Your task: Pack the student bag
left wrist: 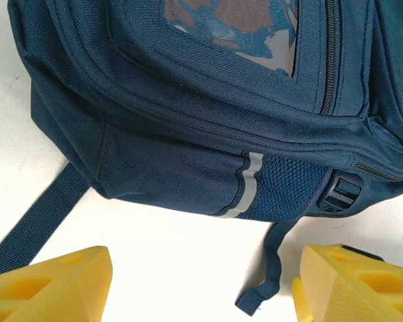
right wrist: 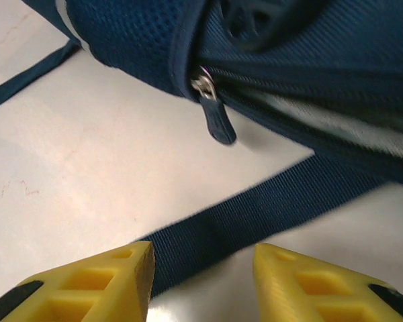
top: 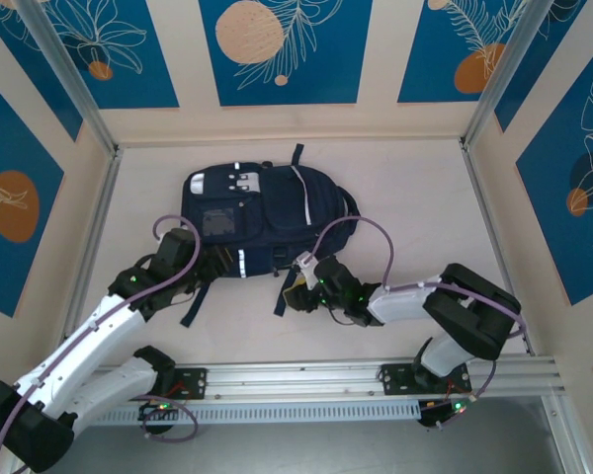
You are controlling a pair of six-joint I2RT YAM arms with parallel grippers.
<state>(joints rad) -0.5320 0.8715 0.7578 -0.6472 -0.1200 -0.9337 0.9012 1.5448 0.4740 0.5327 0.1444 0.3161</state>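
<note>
Left gripper [left wrist: 205, 263] wide, empty; student bag [left wrist: 188, 134] just ahead. Right gripper [right wrist: 203, 255] part-open, empty; strap [right wrist: 269, 208] between jaws, zip pull [right wrist: 219, 125] beyond. Risk: closing pinches strap, misses pull.

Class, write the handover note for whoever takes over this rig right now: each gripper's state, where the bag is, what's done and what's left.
Left gripper: open, empty, just short of the bag's near side.
Right gripper: open, holding nothing; a strap runs across the table between its fingers, and a zip pull is just ahead.
Bag: flat on the table, front up, straps trailing toward the arms.
Done: both arms are at the bag's near edge; I cannot tell whether anything is inside.
Left: probably take the zip pull, open, pack and close.
</note>
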